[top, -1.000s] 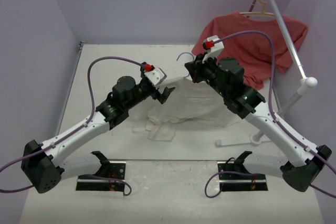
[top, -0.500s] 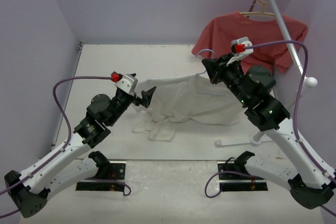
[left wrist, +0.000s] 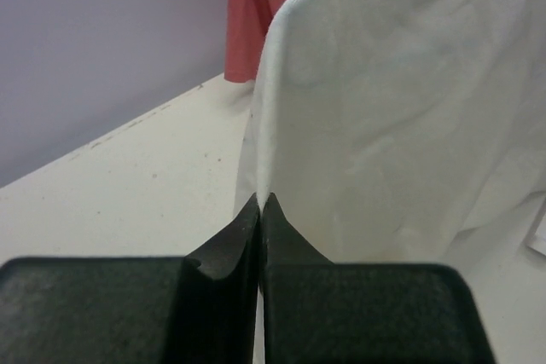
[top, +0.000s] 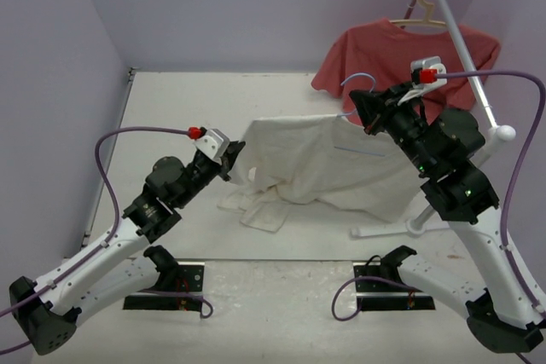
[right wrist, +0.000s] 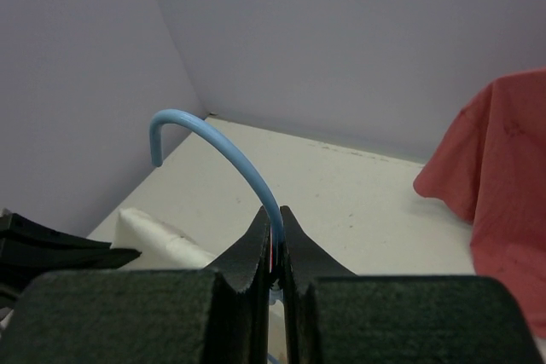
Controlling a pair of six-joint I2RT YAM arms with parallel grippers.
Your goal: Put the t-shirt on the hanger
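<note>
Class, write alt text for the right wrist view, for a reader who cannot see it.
The right end effector is shut on the blue hanger below its hook, which arcs up and left. A red t-shirt shows at the right edge, and the white t-shirt shows at lower left.

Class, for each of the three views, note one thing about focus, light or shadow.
Top view: even, soft light, all sharp, faint shadow under the t-shirt. Left wrist: fingers dark, slightly soft, t-shirt softly shaded. Right wrist: hanger hook crisp with a sheen, fingers dark.
</note>
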